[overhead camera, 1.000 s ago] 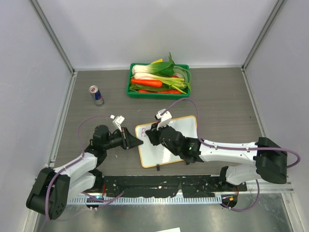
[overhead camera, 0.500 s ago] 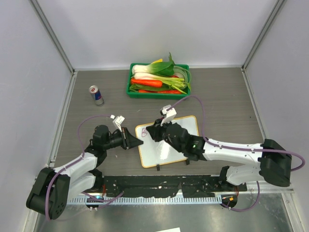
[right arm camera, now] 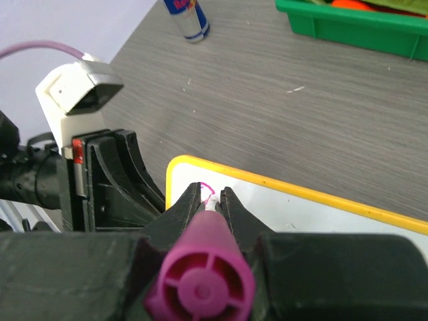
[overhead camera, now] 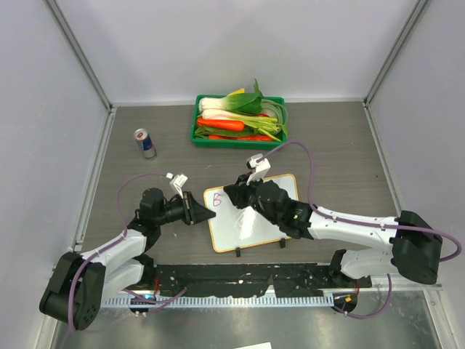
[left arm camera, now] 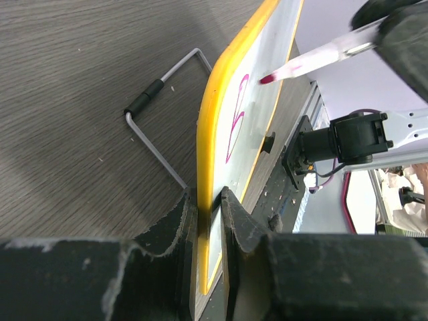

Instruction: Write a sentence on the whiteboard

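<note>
surface (overhead camera: 327,145): grey wood-grain; it fills the mid frame of your top view, w/ pale walls round it.
R arm (overhead camera: 349,222): white and black, reaching from lower right up-left over the board.
L arm (overhead camera: 116,251): white and black, running from lower left toward frame centre.
whiteboard (overhead camera: 236,229): just below centre in the top view, propped up at a tilt, slightly skewed. Yellow-orange rim, two black clips on its bottom edge.
tray (overhead camera: 218,143): green, upper centre, well apart from the board. Packed w/ veg: white stalks, green leaves, orange-red pieces.
L gripper (left arm camera: 207,200): you're clamped on the whiteboard's left edge, one finger each side of the rim.
R gripper (overhead camera: 231,193): closed tight round the marker, over the board's upper-left corner.
can (overhead camera: 144,142): blue/silver, upright, upper left, left of the tray.
marker (right arm camera: 200,281): magenta butt end faces your R wrist cam. The tip sits by the top of the letter; can't tell if it touches.
wire bracket (left arm camera: 160,127): grey w/ a black sleeve, on the surface beside the rim, L wrist view.
sentence (overhead camera: 216,200): only a magenta "B", in the board's upper-left corner.
</note>
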Controlling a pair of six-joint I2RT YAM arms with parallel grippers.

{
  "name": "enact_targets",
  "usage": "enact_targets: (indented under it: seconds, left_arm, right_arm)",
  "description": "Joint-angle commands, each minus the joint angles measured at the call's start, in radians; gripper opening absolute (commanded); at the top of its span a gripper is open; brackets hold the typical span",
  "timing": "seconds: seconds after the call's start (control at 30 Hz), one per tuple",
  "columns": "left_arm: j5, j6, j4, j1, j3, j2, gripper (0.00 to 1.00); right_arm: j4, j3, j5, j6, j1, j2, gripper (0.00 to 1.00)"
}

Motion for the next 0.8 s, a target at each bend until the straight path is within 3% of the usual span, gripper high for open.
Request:
enact_targets:
  seconds: [0.0, 0.77]
  left_arm:
    - [0.003, 0.022, 0.001, -0.010, -0.002, 0.004, 0.00]
    - [0.003, 0.022, 0.001, -0.010, -0.004, 0.005, 0.00]
  right_arm:
    - [0.024, 0.021, -0.008, -0.008, 0.001, 0.024, 0.01]
    - [-0.055, -0.025, 0.071, 0.001, -0.001, -0.015, 0.01]
